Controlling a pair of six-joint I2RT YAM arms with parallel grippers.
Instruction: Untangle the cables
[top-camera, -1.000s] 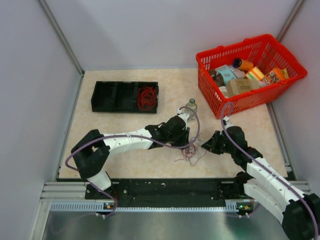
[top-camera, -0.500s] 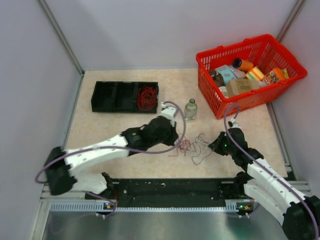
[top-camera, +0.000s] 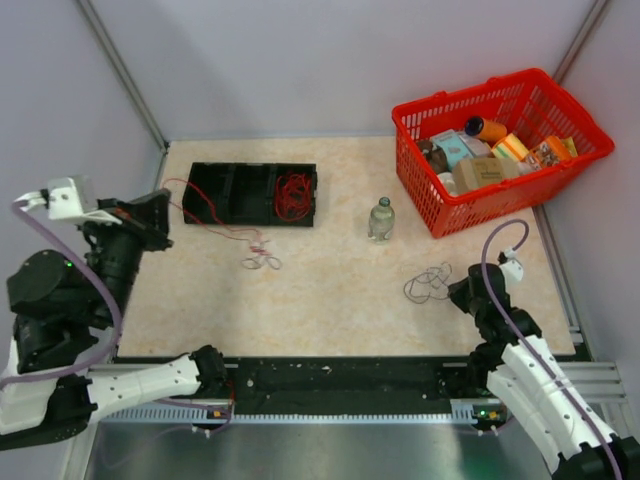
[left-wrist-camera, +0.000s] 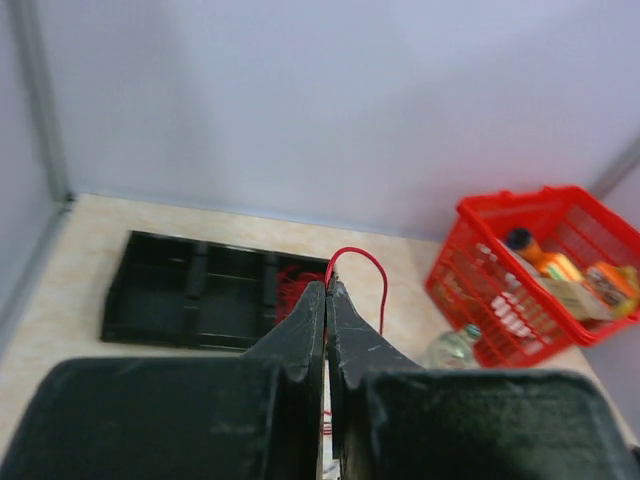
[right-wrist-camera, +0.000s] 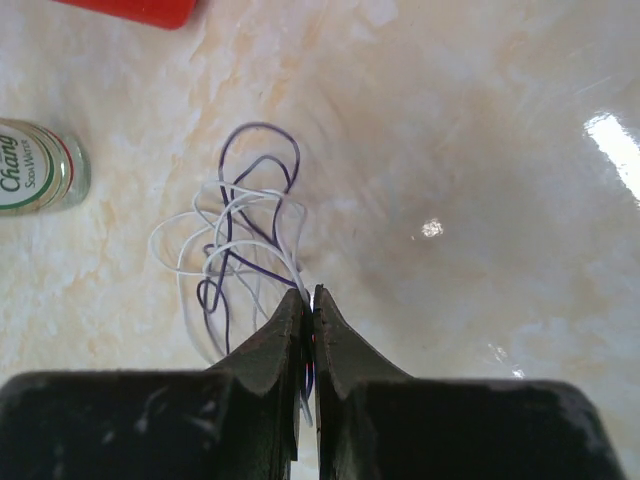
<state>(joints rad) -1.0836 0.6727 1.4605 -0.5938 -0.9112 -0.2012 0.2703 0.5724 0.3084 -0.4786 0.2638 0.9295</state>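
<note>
Table: beige marbled stone-look top, smooth and glossy, with hard glare spots. Red cable: thin, smooth plastic insulation with a slight sheen. White and dark cables: same thin, smooth jacket. Left gripper and right gripper: black matt plastic, faces lightly scuffed and speckled. Tray: black matt plastic. Basket: red plastic lattice, mild gloss. Bottle: clear and shiny, with a printed label band. Front rail: bare ribbed metal; the sheet below it looks like brushed metal. Walls: pale, matt, smooth.
</note>
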